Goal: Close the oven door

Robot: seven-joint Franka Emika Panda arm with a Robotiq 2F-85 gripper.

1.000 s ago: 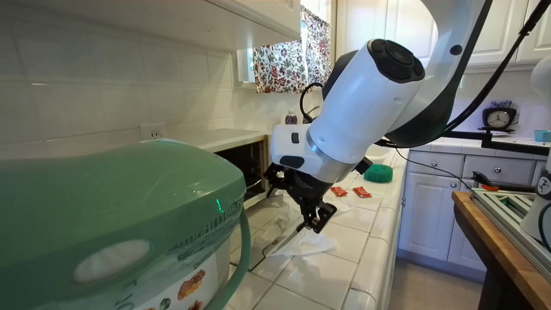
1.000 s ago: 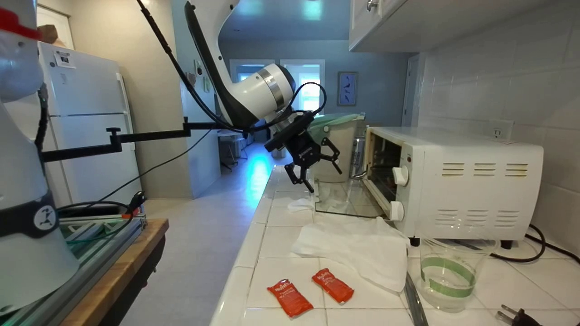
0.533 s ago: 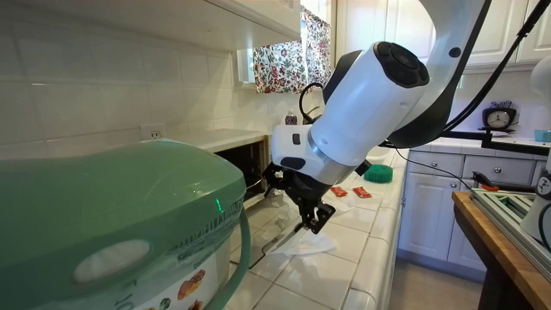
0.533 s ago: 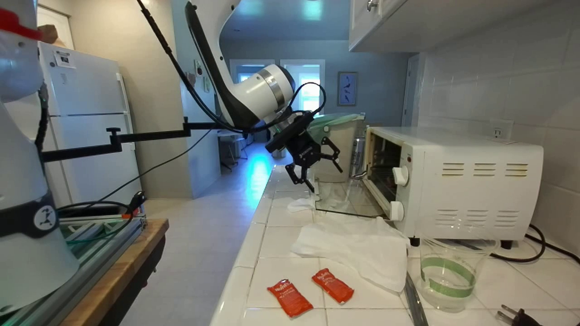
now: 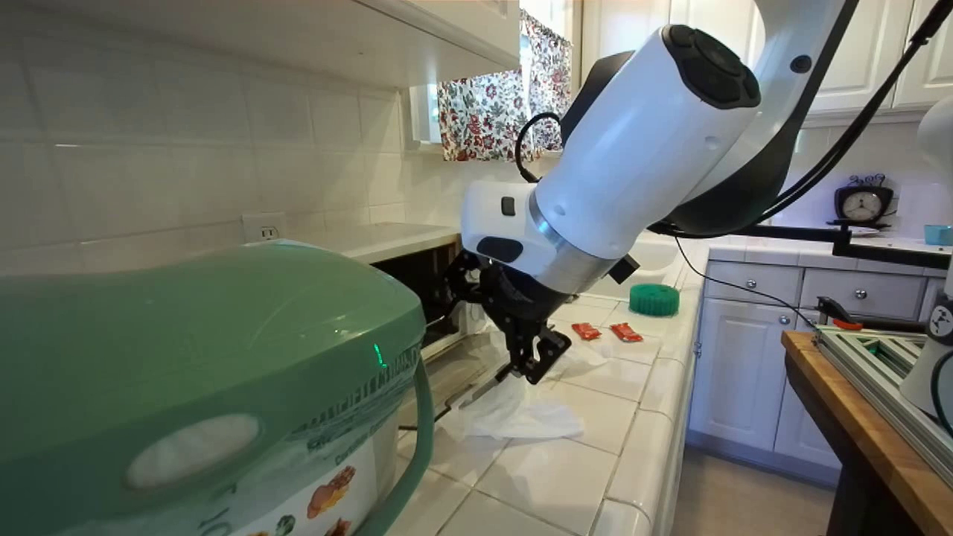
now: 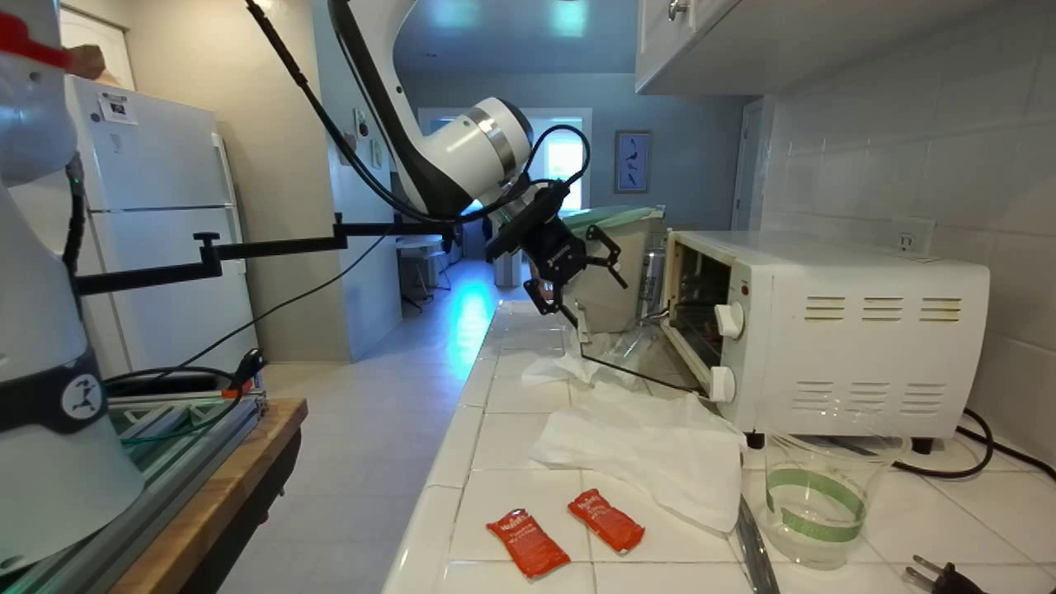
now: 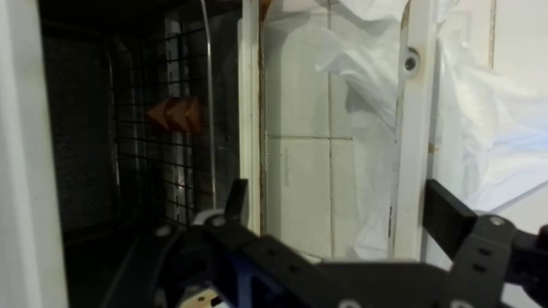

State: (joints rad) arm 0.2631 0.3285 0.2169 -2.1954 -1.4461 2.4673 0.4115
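The glass toaster-oven door [image 7: 334, 128] looks stiff but could crack. The claw [image 6: 599, 304] is spread wide; gently push up the pale outer edge [image 7: 414, 128].

Counter [image 6: 505, 441] inspected: white glossy tile, visible joints, rounded front edge. Standing toward the rear edge: one white toaster oven [image 6: 866, 330]. A green-lidded bin [image 5: 246, 357] stands toward one end, set back from the front edge. A creased white sheet [image 6: 652, 458] lies in front of the oven; I see a second, crumpled sheet [image 6: 549, 370] nearer the bin. Two red packets [image 6: 528, 544] lie apart, toward the front edge. Noted also: clear cup [image 6: 817, 507], upright; metal strip [image 6: 754, 544] just beside it; black plug [image 6: 953, 580]; in an exterior view, a green ridged disc [image 5: 654, 300] near the front edge.
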